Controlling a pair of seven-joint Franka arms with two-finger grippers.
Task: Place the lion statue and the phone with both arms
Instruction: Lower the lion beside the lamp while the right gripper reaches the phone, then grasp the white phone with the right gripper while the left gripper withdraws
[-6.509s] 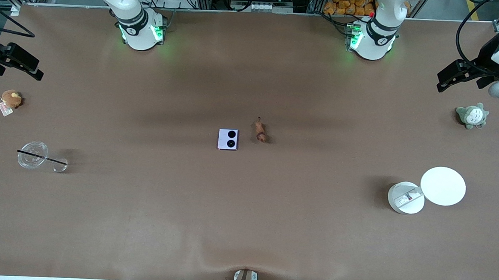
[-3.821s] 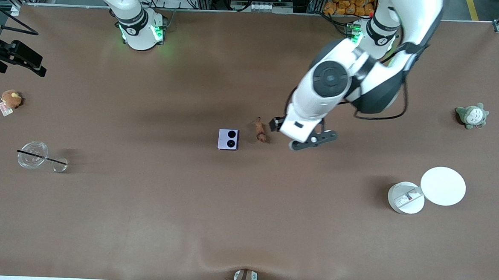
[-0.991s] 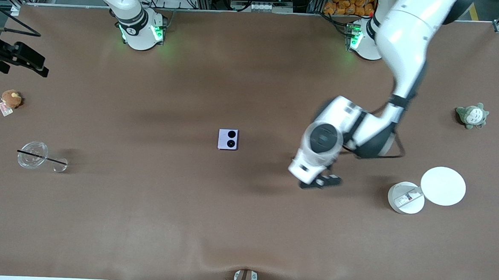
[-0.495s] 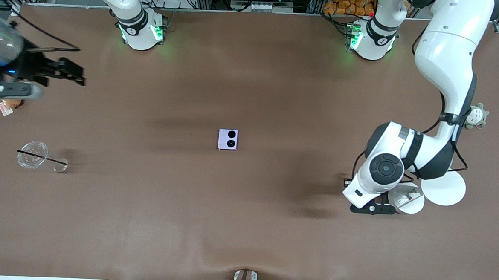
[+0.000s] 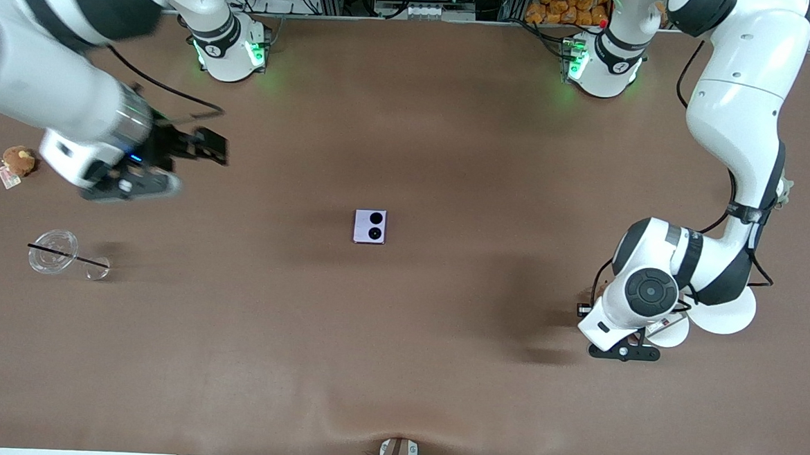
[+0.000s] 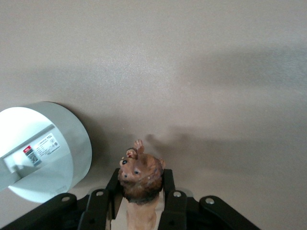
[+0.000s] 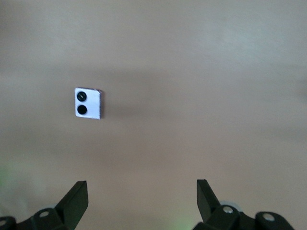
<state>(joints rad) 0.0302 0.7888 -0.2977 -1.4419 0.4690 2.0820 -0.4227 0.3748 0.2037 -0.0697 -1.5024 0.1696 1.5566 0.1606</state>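
The lion statue (image 6: 140, 175), a small reddish-brown figurine, hangs head-out between the fingers of my left gripper (image 6: 141, 181), which is shut on it. It is held just above the table beside the white round container (image 6: 45, 158), on the side toward the right arm's end. The phone (image 5: 370, 226), a pale lavender square with two black circles, lies flat at the table's middle and also shows in the right wrist view (image 7: 88, 103). My right gripper (image 5: 209, 146) hovers open and empty over bare table, between the phone and the right arm's end.
The white container (image 5: 670, 329) and a flat white disc (image 5: 726, 317) sit at the left arm's end. A grey-green plush (image 5: 785, 188) is mostly hidden by the left arm. A brown plush (image 5: 18, 160) and a clear cup with straw (image 5: 53, 252) are at the right arm's end.
The left arm has carried the lion statue from the table's middle to beside the white container. The right arm has swung in from the table's end toward the phone.
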